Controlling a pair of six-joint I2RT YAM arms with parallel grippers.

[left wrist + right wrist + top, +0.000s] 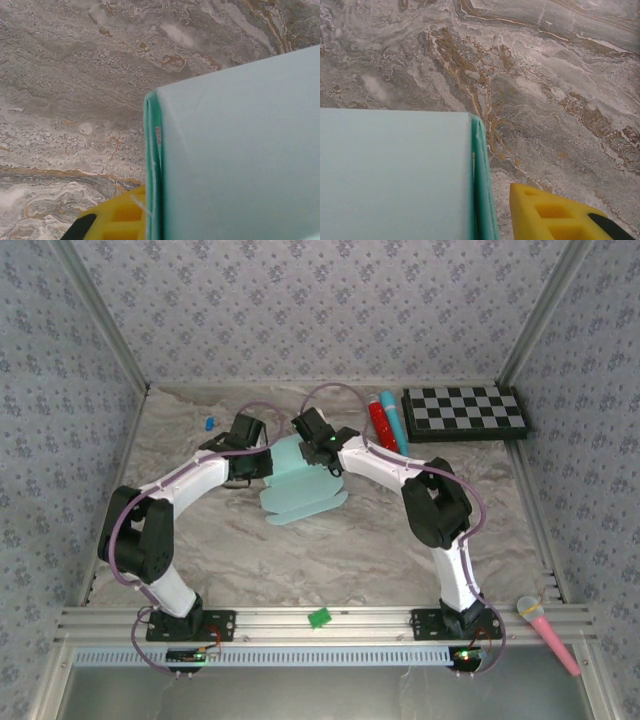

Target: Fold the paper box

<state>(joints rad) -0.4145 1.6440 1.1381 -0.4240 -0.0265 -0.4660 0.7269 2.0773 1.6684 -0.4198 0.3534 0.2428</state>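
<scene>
Pale aqua card, thin and matte: the paper box (300, 485) sits on the marble tabletop (350, 560), roughly midway between the left and right edges and nearer the far edge than the near one, with a hand on either side. It is part-formed. Walls stand at the far side, and rounded flaps lie flat toward the near edge.

Left hand (262, 458): clenched on the box's left wall. In the left wrist view a yellow finger (117, 222) presses against the doubled edge (152, 165), where the card is folded over on itself. The opposing finger is hidden behind the card.

Right hand (315, 452): released, as far as I can judge. In the right wrist view its yellow finger (555, 215) stands off the wall, with bare tabletop between them. The other finger is hidden by the panel.

Handling, judged:
- Very light. It will likely skate on the smooth marble at any push unless one hand anchors it.
- Stiff only along creases and doubled edges. A single panel should bow or dent under a hard finger.
- Smooth face with little friction, so pinch across the thickness rather than push on a face.
- Fragile in the sense that a stray crease stays for good.

Where to hold: the doubled wall edge, close to a corner and low near the fold line. Avoid the middle of a panel and the tips of the flaps, which will probably just bend away.
</scene>
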